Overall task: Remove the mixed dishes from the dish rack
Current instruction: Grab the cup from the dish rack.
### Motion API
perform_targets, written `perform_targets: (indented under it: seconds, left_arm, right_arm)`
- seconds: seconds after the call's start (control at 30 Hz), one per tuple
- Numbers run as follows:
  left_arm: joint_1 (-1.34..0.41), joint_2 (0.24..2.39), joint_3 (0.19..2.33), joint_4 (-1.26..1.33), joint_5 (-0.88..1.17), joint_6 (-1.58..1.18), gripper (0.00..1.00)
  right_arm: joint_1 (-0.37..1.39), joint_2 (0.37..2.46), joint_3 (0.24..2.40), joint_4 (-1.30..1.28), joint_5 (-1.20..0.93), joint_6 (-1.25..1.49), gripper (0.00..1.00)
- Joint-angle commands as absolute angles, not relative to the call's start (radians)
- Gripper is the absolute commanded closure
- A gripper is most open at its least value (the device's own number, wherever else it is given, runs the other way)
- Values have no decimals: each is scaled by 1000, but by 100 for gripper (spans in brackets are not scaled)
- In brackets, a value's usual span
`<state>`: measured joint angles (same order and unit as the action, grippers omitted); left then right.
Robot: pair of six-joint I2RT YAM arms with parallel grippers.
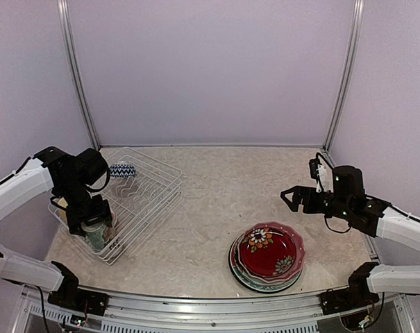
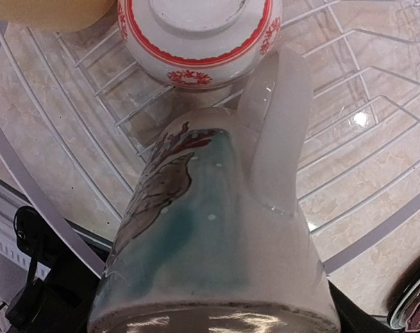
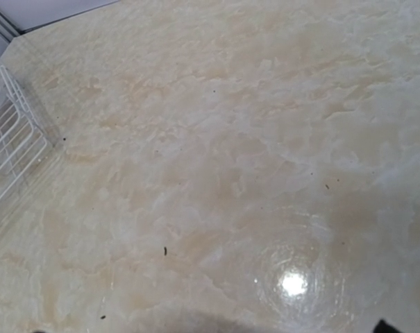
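The white wire dish rack [image 1: 146, 189] stands at the left. My left gripper [image 1: 91, 216] is down in its near corner, shut on a cream mug with a teal and red floral pattern [image 1: 97, 236]. That mug [image 2: 210, 236] fills the left wrist view and hides the fingers. Its handle [image 2: 275, 139] points away. An upturned white bowl with red trim [image 2: 196, 41] and a yellow mug [image 2: 50, 10] lie beside it in the rack [image 2: 362, 132]. A blue patterned bowl [image 1: 123, 170] sits at the rack's far end. My right gripper [image 1: 291, 198] is open and empty above the table.
A stack of plates with a red floral one on top [image 1: 268, 254] sits on the table at the near right; its edge shows in the left wrist view [image 2: 414, 312]. The rack's corner [image 3: 8, 139] shows in the right wrist view. A metal rail [image 1: 216, 305] runs along the near table edge.
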<state>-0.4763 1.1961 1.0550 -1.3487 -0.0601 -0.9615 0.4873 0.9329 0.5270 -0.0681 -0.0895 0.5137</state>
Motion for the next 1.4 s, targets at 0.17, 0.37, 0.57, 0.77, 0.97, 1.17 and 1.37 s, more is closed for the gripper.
perform_targets:
  seconds: [0.17, 0.37, 0.57, 0.77, 0.97, 1.17, 1.37]
  left_arm:
    - [-469, 1160, 1245, -1535, -85, -912, 64]
    - [-469, 1152, 1335, -1579, -105, -876, 67]
    - [-469, 1131, 1439, -1582, -94, -820, 73]
    - [-469, 1102, 1530, -1513, -18, -724, 78]
    - [-469, 1060, 1550, -1298, 142, -638, 79]
    - [-470, 1069, 1489, -1054, 274, -616, 81]
    - [-481, 1177, 1464, -921, 352, -656, 86]
  right_arm:
    - [477, 920, 526, -59, -86, 506, 0]
    - [477, 920, 529, -60, -90, 503, 0]
    - [477, 920, 532, -61, -93, 501, 0]
    - [477, 925, 523, -43, -108, 507, 0]
    - [476, 963, 545, -26, -157, 512, 0]
    - [477, 995, 569, 39, -228, 541, 0]
    - [494, 1081, 595, 162, -340, 606, 0]
